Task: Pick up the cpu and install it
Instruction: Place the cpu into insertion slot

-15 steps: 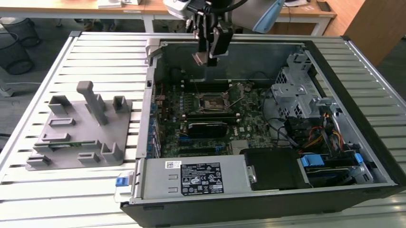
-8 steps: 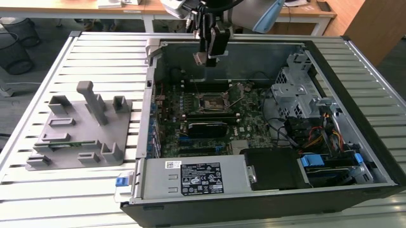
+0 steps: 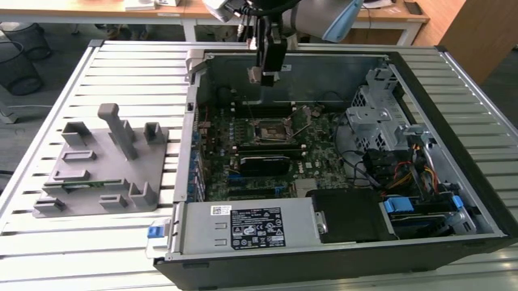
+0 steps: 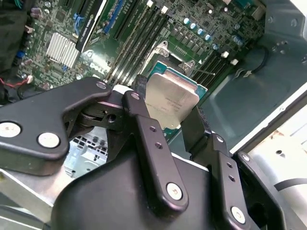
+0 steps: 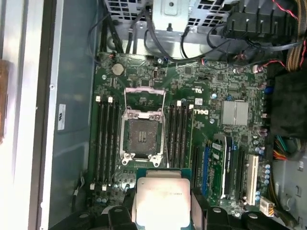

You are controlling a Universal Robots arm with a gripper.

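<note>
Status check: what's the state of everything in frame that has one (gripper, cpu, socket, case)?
gripper: shut on the cpu, raised above the motherboard.
cpu: held by two opposite edges, metal top facing the wrist cameras, not seated.
socket: open and empty, load plate flipped up.
computer case: lying flat, open on top, inside exposed.

exterior view, lower middle: black label and white sticker on power supply, print too small to read | first wrist view: faint marks on cpu top, not legible
</note>
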